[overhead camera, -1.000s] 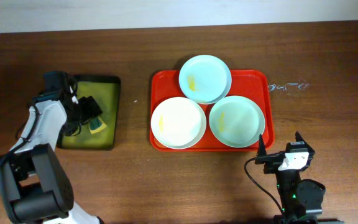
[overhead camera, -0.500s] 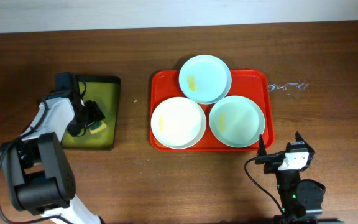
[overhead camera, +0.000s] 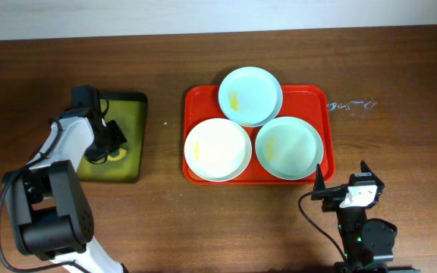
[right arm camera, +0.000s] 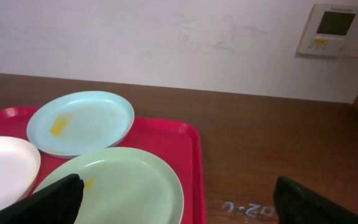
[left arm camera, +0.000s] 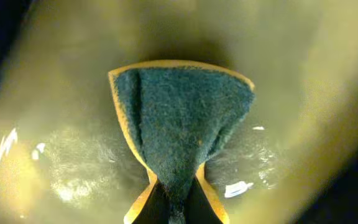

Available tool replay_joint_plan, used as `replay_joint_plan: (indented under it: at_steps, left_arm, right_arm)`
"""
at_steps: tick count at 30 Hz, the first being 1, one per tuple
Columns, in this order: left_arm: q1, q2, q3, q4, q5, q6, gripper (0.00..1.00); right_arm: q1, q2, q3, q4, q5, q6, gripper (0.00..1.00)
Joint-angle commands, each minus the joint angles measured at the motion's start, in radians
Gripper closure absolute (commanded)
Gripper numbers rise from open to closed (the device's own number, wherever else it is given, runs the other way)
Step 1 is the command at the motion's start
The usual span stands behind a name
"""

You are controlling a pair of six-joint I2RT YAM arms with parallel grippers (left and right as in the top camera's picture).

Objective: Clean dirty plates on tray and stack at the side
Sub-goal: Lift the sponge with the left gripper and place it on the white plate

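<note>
Three plates lie on the red tray [overhead camera: 321, 95]: a mint one [overhead camera: 250, 95] at the back with a yellow smear, a cream one [overhead camera: 217, 149] front left, also smeared yellow, and a mint one [overhead camera: 289, 147] front right. My left gripper [overhead camera: 106, 145] is down inside the small dark tray [overhead camera: 131, 106], shut on a sponge [overhead camera: 117, 154]. The left wrist view shows that sponge [left arm camera: 182, 118], green pad over yellow foam, pinched narrow between the left gripper [left arm camera: 176, 208]. My right gripper [overhead camera: 341, 173] stands open just in front of the red tray, holding nothing.
In the right wrist view the red tray's rim [right arm camera: 188, 143] and the nearest mint plate [right arm camera: 123, 186] lie straight ahead of the right gripper [right arm camera: 178, 186]. White writing [overhead camera: 351, 105] marks the wood to the tray's right. A wall lies beyond the table's back edge.
The left arm has shifted a little further over the dark tray, and its jaws have closed on the sponge. The right arm and the plates have not moved.
</note>
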Motion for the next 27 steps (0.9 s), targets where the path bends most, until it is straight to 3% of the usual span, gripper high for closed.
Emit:
replay_joint_plan:
  at_steps: [1, 9, 14, 19, 23, 27]
  left_arm:
    - [0.0, -0.063, 0.101, -0.066, 0.001, -0.003, 1.0]
    - [0.0, -0.265, 0.176, -0.14, 0.0, -0.003, 1.0]
    - [0.0, -0.21, 0.113, -0.11, -0.012, -0.003, 1.0]
    - [0.0, -0.105, 0.055, -0.091, -0.157, -0.003, 1.0]
    - [0.0, -0.184, 0.184, -0.216, -0.096, -0.003, 1.0]
    - [-0.01, -0.36, 0.288, -0.267, 0.067, -0.003, 1.0]
  right_arm:
    - [-0.006, -0.006, -0.009, -0.003, 0.008, 0.005, 0.02]
    - [-0.006, -0.006, -0.009, -0.003, 0.008, 0.005, 0.02]
    - [-0.006, -0.006, -0.009, -0.003, 0.008, 0.005, 0.02]
    - [-0.006, -0.006, -0.009, -0.003, 0.008, 0.005, 0.02]
    - [-0.006, -0.006, -0.009, -0.003, 0.008, 0.005, 0.02]
    - [-0.006, -0.006, -0.009, -0.003, 0.008, 0.005, 0.02]
